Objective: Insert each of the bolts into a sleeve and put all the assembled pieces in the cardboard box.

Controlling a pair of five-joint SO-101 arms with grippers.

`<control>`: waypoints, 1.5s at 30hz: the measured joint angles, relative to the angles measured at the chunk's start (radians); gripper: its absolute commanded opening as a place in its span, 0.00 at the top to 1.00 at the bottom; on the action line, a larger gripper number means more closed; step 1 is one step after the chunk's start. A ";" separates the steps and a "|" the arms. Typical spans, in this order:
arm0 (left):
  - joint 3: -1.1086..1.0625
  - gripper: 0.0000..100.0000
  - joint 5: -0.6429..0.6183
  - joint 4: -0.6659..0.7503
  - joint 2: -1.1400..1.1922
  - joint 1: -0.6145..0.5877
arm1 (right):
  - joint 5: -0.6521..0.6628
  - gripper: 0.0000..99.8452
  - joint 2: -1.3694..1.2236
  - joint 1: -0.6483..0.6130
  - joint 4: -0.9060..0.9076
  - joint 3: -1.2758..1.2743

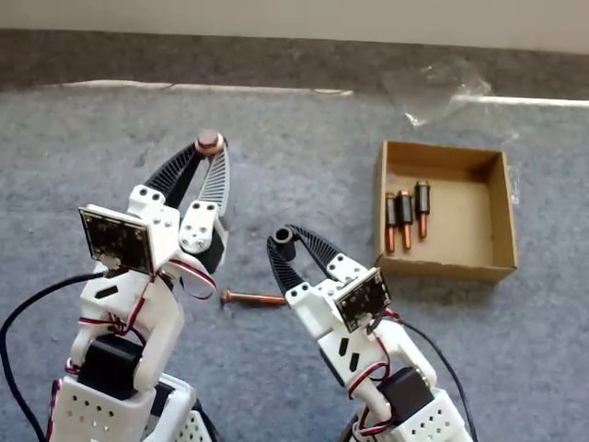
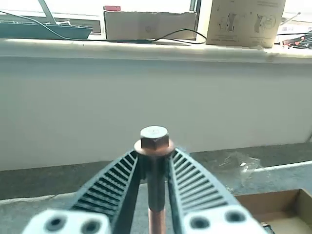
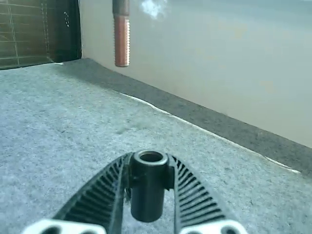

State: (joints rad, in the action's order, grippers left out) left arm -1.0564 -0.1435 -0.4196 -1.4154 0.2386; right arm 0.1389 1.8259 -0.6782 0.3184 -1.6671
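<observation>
The left gripper (image 1: 210, 149) is closed on a bolt (image 2: 154, 141) just under the head, with the shank hanging free. The right gripper (image 1: 282, 250) pinches a sleeve (image 3: 147, 187), bore up, between that bolt and the box (image 1: 445, 269). Both are well apart from the box, which holds three assembled pieces (image 1: 406, 216). The main risk is misalignment, because tip and bore are apart. If the shank comes in tilted, its threads may catch the rim and twist the sleeve from its fingertip hold. The sleeve may already lean slightly, though that is hard to judge. A spare bolt (image 1: 253, 298), farther from the box than the sleeve, could get nudged.
</observation>
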 measured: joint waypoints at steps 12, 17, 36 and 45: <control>0.000 1.00 -0.018 0.002 0.000 0.215 | 0.000 1.00 0.000 0.000 0.000 0.000; -0.031 1.00 -0.025 0.002 -0.003 0.219 | 0.000 1.00 0.000 0.000 0.000 0.000; -0.075 1.00 -0.028 0.002 -0.003 0.269 | 0.000 1.00 0.000 0.000 -0.009 0.000; -0.075 1.00 -0.028 0.002 -0.003 0.267 | 0.000 1.00 0.000 0.000 -0.034 0.000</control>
State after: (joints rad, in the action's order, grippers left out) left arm -1.1316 -0.1711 -0.4181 -1.4185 0.5056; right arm 0.1389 1.8259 -0.6782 0.2846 -1.6671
